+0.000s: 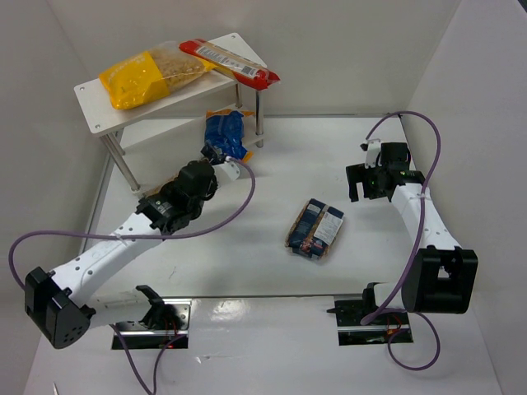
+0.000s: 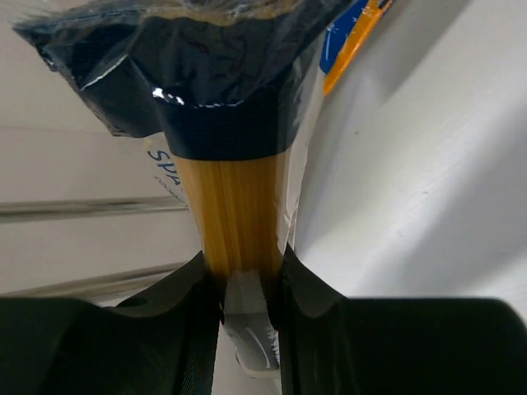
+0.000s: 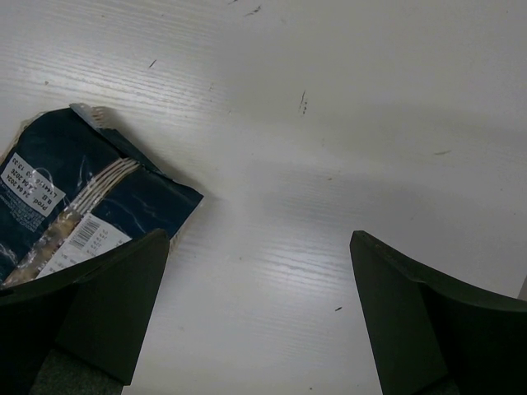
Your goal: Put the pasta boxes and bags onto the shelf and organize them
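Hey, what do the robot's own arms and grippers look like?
Both the left arm and right arm have white links with chunky black joints. A purple cable loops along each. The left gripper and right gripper have dark, broad fingers.

Blue letters "SPA" show on the white side of the spaghetti packet [image 2: 239, 222], the rest hidden. On the plastic bag, a white label [image 3: 29, 185] carries tiny print, too blurred to read, with a barcode [image 3: 86, 239] beside it.
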Robot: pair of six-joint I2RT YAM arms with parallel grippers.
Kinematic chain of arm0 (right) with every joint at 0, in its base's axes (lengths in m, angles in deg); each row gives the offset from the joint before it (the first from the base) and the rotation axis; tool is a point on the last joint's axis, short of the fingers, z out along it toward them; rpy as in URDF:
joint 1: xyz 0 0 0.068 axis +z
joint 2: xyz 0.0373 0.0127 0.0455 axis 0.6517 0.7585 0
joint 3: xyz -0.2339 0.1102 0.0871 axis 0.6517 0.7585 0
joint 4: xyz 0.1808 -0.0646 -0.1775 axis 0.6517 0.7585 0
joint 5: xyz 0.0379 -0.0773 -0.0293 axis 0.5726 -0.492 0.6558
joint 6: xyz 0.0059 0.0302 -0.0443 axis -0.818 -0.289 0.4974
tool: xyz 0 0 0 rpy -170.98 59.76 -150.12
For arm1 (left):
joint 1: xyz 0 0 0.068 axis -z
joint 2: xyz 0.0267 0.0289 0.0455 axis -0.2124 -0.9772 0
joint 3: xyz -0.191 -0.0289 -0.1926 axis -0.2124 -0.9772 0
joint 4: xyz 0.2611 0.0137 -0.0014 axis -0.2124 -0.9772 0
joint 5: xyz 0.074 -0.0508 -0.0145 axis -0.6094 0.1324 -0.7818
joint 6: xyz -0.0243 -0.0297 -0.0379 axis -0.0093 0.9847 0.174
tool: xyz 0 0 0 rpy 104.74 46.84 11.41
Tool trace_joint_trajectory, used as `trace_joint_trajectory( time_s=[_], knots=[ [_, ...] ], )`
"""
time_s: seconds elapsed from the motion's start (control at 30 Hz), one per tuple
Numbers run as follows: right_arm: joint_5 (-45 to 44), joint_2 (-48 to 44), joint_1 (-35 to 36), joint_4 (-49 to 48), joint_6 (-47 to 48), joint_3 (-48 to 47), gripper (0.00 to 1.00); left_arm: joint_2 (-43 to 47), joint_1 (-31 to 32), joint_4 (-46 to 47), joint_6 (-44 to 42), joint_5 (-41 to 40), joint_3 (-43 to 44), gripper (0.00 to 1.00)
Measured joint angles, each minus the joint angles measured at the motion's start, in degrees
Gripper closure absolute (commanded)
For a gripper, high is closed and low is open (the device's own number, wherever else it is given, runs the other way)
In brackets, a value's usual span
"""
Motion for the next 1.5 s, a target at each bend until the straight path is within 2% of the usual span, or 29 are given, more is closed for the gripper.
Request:
trace_joint_trajectory(
  time_s=[0.13,0.3,0.63,1.03,1.5],
  knots=[
    [0.11,0.02,0.02,0.00,0.20,-0.02,0.01,-0.96,3.10,9.31,-7.58,-6.49,-5.14,1.00],
    [0.13,0.55,0.00,0.00,0.33,0.00,0.01,-2.36,4.28,18.53,-15.76,-8.52,-12.20,1.00],
    [0.09,2.75,0.00,0.00,0.37,0.00,0.01,-3.21,-2.82,36.26,-26.53,-7.89,-14.64,1.00],
    [-0.02,3.48,0.02,0.00,0.61,0.00,0.01,-11.37,-10.21,43.30,-28.41,-1.99,-15.39,1.00],
    [-0.02,3.82,0.02,-0.02,0.63,0.00,0.01,-17.25,-10.93,47.56,-29.94,2.01,-14.62,1.00]
  ],
)
